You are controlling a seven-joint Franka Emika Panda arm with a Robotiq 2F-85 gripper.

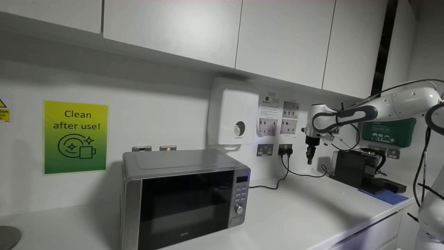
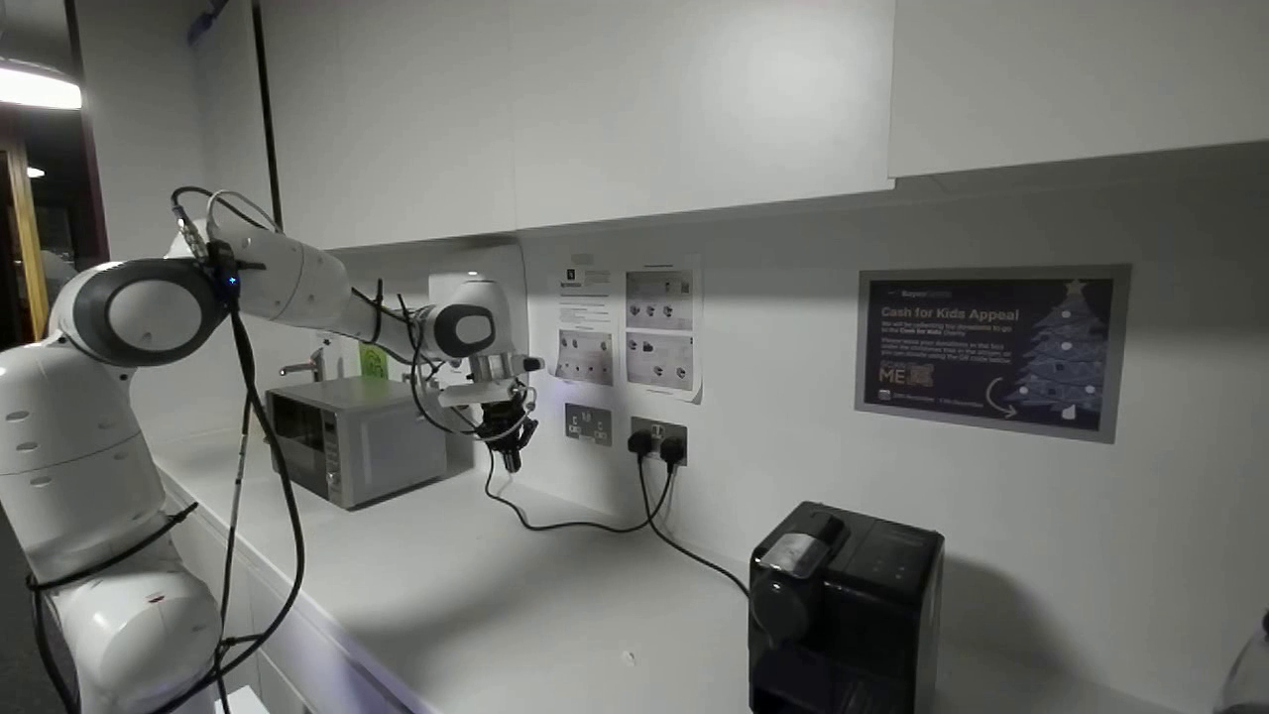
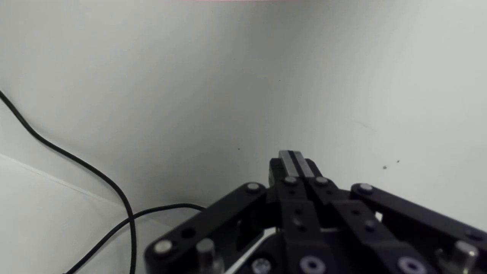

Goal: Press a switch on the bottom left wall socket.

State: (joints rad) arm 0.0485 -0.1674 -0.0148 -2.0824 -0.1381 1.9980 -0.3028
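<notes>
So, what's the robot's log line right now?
gripper: shut, empty | position: above worktop, apart from left socket | plugs: two, in right socket

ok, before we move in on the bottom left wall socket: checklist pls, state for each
1. Finger closure: ok; the gripper is shut, nothing between its tips.
2. Plug-free target: ok; the bottom left wall socket holds none, while black plugs sit in the neighbouring socket.
3. Aim: not ok; in both exterior views the gripper points down toward the countertop, not at the socket.
4. Target in wrist view: not ok; no socket shows there.
5. Cable clearance: cannot tell; black cables show beside the gripper, depth unclear.
6. Switch setting: cannot tell; too small.
</notes>
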